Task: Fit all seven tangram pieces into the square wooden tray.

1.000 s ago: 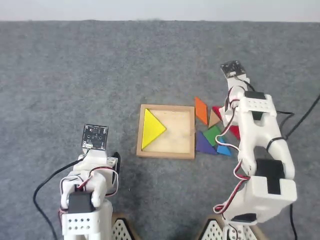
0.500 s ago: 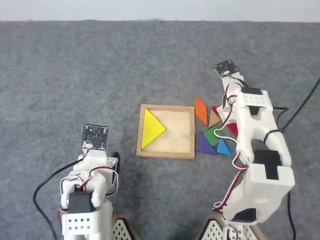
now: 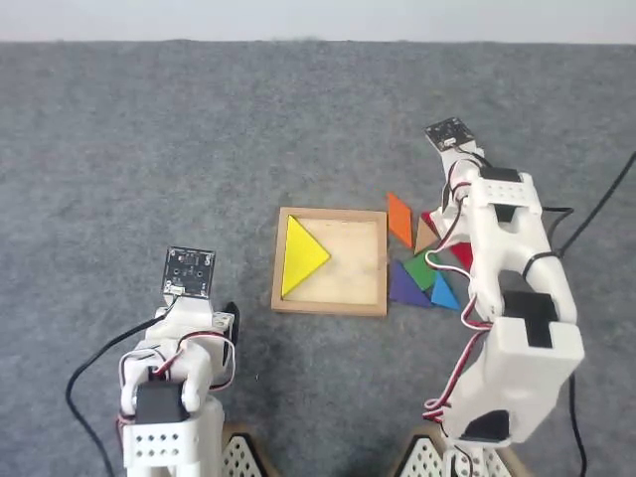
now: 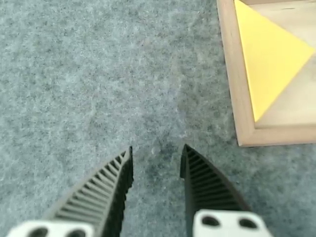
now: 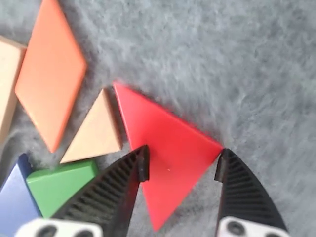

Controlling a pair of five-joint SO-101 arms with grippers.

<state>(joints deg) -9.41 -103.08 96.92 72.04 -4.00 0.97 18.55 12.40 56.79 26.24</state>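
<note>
- Lower left of the high view: the left arm sits folded by its base. The left gripper (image 4: pixel 155 150) hangs empty over the grey worktop (image 3: pixel 149 129), its jaws slightly parted, near the tray's corner.
- Mid-frame: the square wooden tray (image 3: pixel 328 309) lies flat. The yellow triangle (image 3: pixel 298 255) sits against its left wall, and the remaining floor is bare wood.
- Just right of the tray, the loose pieces lie in a cluster: a dark blue triangle (image 3: pixel 404 286), a light blue triangle (image 3: pixel 444 295), a green piece (image 3: pixel 421 266), a tan triangle (image 3: pixel 426 236) and an orange parallelogram (image 3: pixel 398 218).
- Over the cluster's right side, the right gripper (image 5: pixel 182 153) is spread wide and holds nothing. Its tips straddle the red triangle (image 5: pixel 168 143), one by the edge next to the tan triangle and the other at the outer corner. I cannot tell whether the tips touch the worktop.
- The step in hand looks like picking up the red triangle, with one piece of seven seated so far.
- The next move probably calls for lowering onto this thin, flat piece and closing squarely on its edges. The closely neighbouring tan triangle should not be nudged.
</note>
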